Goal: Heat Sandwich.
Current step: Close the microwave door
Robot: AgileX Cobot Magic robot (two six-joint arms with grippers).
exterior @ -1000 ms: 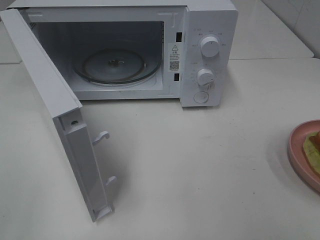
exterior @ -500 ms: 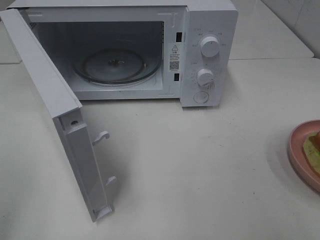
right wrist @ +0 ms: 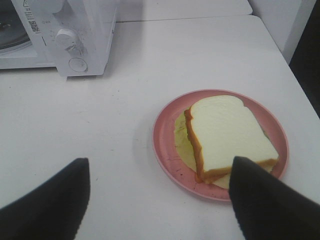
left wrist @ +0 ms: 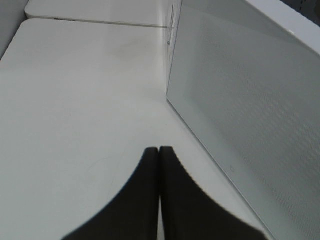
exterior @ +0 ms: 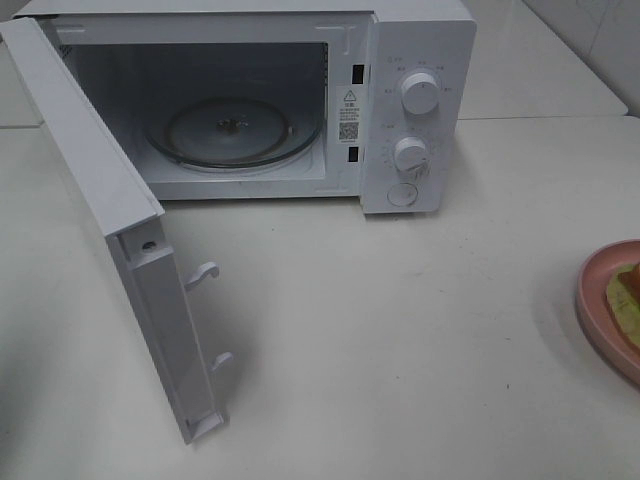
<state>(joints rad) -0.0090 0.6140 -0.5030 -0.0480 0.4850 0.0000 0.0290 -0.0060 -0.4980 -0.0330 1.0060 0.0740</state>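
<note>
Sandwich (right wrist: 227,137) pickup is the step in hand, judging by the scene: the microwave (exterior: 420,100) is standing with its door (exterior: 120,240) swung wide, the glass turntable (exterior: 235,130) is lying bare inside, and the food is waiting outside. In the high view the sandwich is peeking in at the far right edge, lower half of the frame, on the pink plate (right wrist: 165,150), well apart from the oven at the upper centre. In the right wrist view it is sitting a little right of centre on the plate, a green leafy layer showing under the bread.

The right gripper (right wrist: 160,195) is hovering above the table with its jaws spread wide and nothing between them; one finger (right wrist: 260,200) is overlapping the plate's near rim in the picture, the other is standing off over bare table (exterior: 400,350). The left gripper (left wrist: 159,155) is pinched fully together on nothing, beside the outer face of the open door.

To do this well, the right arm is probably best off centring over the plate's rim rather than the soft bread, then closing gently so the plate is staying level. The carry into the cavity is calling for a low, flat path past the door's latch hooks (exterior: 203,272), since a tilted plate could shed the sandwich. The left arm is best keeping clear of the door so it is not nudging it shut.
</note>
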